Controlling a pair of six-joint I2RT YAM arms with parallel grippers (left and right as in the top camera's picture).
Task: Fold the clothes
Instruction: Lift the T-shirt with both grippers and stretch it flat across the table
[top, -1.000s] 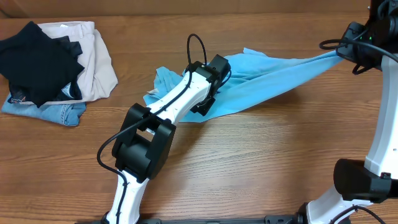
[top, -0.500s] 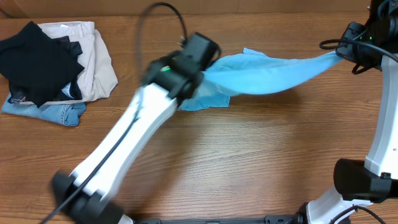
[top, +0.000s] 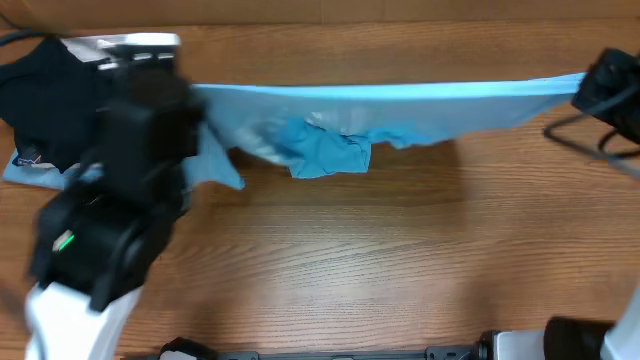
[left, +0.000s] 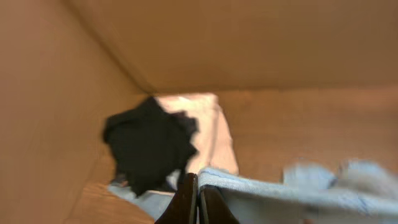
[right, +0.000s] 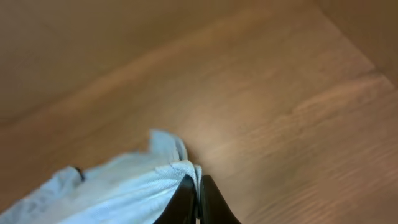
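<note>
Closest to the left wrist camera, the left gripper (left: 198, 202) has its two dark fingers pressed together on an edge of the light blue T-shirt (left: 280, 198). The cloth runs away from them in a rumpled band. Beyond the fingers, a crumpled black garment (left: 146, 146) lies on top of beige trousers (left: 211, 130).

At the right wrist, the right gripper (right: 198, 198) is closed just as tightly, pinching a folded corner of the shirt. The fabric trails off to one side, with bare wood behind it.

From overhead, the near half of the wooden table (top: 350, 270) is open wood grain. The left arm (top: 110, 230) stands blurred over its near-left part. Further back, the T-shirt is pulled into one long band between the two grippers, spanning almost the whole width of the table. Its upper edge is taut and nearly straight. The middle sags into a bunched, deeper-blue fold that seems to hang just above the wood, though the blur makes contact hard to judge. At the far left, partly behind the arm, sits the pile of black and beige, with a strip of denim (top: 25, 172) showing at its near edge.
</note>
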